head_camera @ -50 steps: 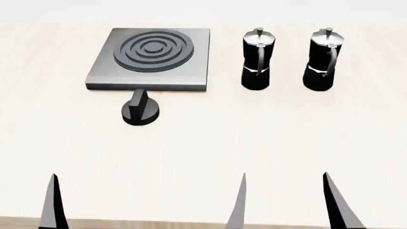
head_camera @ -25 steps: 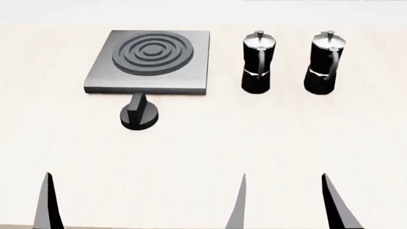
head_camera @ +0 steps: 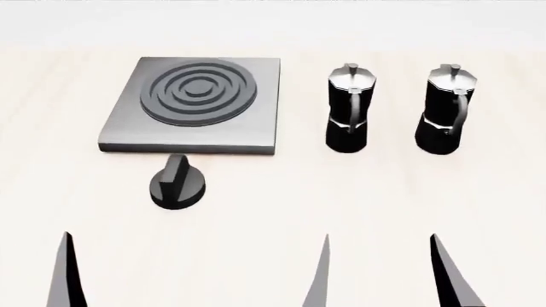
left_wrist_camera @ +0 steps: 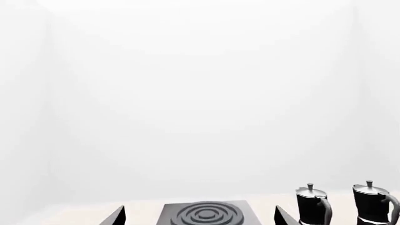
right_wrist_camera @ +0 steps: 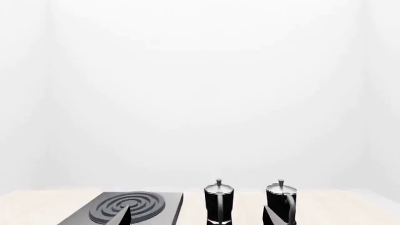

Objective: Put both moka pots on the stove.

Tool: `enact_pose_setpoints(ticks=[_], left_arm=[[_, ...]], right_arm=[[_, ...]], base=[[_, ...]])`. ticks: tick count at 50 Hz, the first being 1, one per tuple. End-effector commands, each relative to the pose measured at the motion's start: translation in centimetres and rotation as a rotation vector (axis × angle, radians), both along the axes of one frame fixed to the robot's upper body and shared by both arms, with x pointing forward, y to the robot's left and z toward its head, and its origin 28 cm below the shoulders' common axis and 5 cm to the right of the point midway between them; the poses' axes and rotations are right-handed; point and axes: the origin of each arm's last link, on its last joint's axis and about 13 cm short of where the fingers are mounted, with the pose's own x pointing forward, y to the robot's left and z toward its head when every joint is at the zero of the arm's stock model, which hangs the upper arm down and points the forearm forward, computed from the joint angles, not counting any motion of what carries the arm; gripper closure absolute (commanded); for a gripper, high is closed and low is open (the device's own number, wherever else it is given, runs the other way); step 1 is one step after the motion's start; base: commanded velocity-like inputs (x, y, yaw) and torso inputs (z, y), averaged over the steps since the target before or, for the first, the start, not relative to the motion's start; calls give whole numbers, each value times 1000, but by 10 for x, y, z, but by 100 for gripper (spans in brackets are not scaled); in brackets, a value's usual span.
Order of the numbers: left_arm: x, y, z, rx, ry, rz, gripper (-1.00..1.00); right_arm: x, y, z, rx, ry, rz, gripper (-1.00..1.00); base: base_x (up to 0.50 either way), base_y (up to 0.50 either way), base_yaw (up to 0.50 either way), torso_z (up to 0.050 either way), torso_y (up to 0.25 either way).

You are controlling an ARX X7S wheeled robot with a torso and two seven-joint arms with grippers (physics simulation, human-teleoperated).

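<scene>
Two black moka pots stand upright on the pale table, right of the stove: one nearer it [head_camera: 347,109] and one further right [head_camera: 447,110]. The stove [head_camera: 192,105] is a grey slab with ring burner at the back left. My right gripper [head_camera: 384,275] is open and empty at the near edge, well short of the pots. Only one left finger [head_camera: 68,275] shows in the head view. In the left wrist view my left gripper [left_wrist_camera: 198,218] is open, with the stove [left_wrist_camera: 206,213] far ahead. In the right wrist view my right gripper [right_wrist_camera: 198,216] is open, with both pots [right_wrist_camera: 218,201] [right_wrist_camera: 281,199] ahead.
A squat round black knob [head_camera: 176,182] sits on the table just in front of the stove's near edge. The pale tabletop [head_camera: 273,211] stretches between my grippers and the objects. The background is plain white.
The stove, knob and pots have shifted lower in the head view as the view moved. The fingertips stay at the bottom edge, still open.
</scene>
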Motion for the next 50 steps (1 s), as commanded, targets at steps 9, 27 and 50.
enact_pose_setpoints(ticks=[9, 27, 50], left_arm=[[0, 0, -1, 2, 2, -3, -100], [0, -1, -1, 4, 3, -7, -100], [-1, -2, 0, 5, 1, -11, -100]], right_arm=[[-1, 0, 2, -6, -3, 1, -100], [0, 0, 0, -5, -2, 1, -100], [0, 2, 0, -8, 1, 7, -100]], base=[[255, 0, 0, 0, 0], [254, 0, 0, 0, 0], [253, 0, 0, 0, 0]])
